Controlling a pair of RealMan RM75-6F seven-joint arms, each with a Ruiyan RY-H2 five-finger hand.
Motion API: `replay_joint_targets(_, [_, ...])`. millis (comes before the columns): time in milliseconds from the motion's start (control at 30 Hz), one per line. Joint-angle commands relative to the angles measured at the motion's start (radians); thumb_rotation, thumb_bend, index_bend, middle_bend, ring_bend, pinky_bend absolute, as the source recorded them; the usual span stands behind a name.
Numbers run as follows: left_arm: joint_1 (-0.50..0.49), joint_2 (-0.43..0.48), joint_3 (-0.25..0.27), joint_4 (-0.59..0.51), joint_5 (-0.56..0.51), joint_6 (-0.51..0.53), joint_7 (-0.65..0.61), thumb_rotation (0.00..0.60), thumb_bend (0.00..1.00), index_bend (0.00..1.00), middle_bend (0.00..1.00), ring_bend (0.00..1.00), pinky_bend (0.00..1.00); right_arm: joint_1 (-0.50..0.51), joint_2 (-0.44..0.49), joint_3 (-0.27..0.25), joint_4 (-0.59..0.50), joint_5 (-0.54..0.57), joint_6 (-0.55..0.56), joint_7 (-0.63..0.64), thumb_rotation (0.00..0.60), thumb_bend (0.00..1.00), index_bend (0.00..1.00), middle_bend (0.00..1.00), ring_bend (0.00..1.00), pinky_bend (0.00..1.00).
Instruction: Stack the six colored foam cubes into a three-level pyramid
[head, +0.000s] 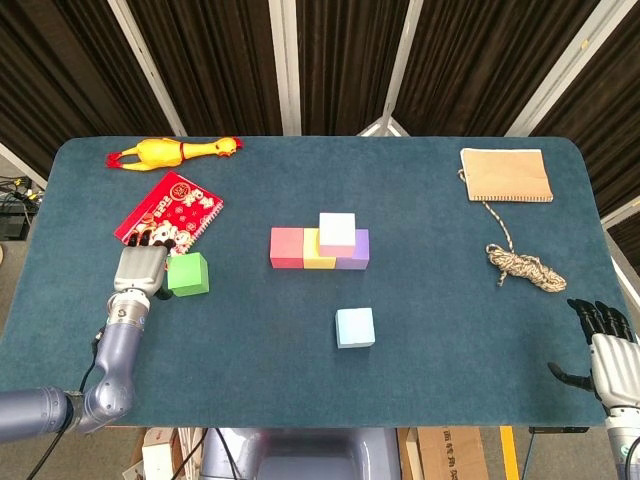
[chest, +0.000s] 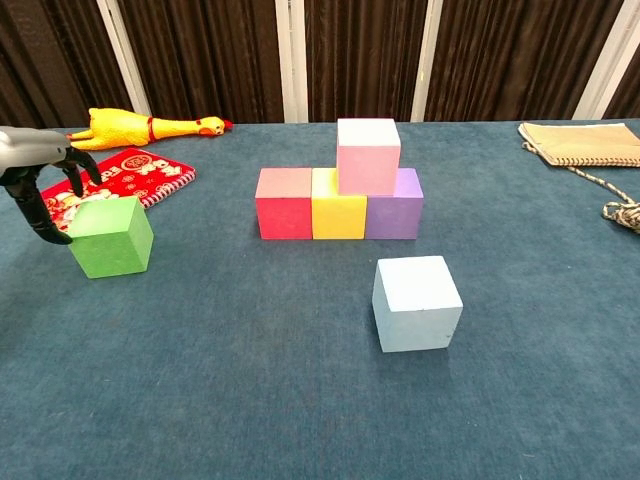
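A red cube (head: 287, 248), a yellow cube (head: 318, 252) and a purple cube (head: 357, 250) stand in a row at the table's middle. A pink cube (head: 337, 229) sits on top, over the yellow and purple ones (chest: 368, 155). In front of the row lies a light blue cube (head: 355, 327) by itself (chest: 416, 302). A green cube (head: 188, 274) stands at the left (chest: 110, 237). My left hand (head: 140, 269) is right beside its left face, fingers apart and curved down (chest: 40, 178), holding nothing. My right hand (head: 606, 345) lies open at the front right edge.
A red notebook (head: 170, 208) lies just behind the green cube and my left hand. A yellow rubber chicken (head: 175, 150) is at the back left. A brown pad (head: 506, 174) and a coiled rope (head: 525, 265) are at the right.
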Motion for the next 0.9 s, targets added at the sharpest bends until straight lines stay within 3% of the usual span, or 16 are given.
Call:
replay_joint_targets(33, [-0.007, -0.013, -0.002, 0.015, 0.006, -0.006, 0.007, 0.600, 0.27, 0.22, 0.25, 0.00, 0.00, 0.001, -0.001, 0.000, 0.001, 0.000, 0.000, 0.000, 0.600, 0.19, 0.13, 0.14, 0.02, 0.00])
replay_joint_targets(900, [-0.026, -0.089, -0.010, 0.080, -0.019, -0.006, 0.055, 0.600, 0.31, 0.29, 0.32, 0.00, 0.00, 0.003, 0.001, 0.003, 0.011, 0.010, -0.009, 0.014, 0.600, 0.19, 0.13, 0.14, 0.02, 0.00])
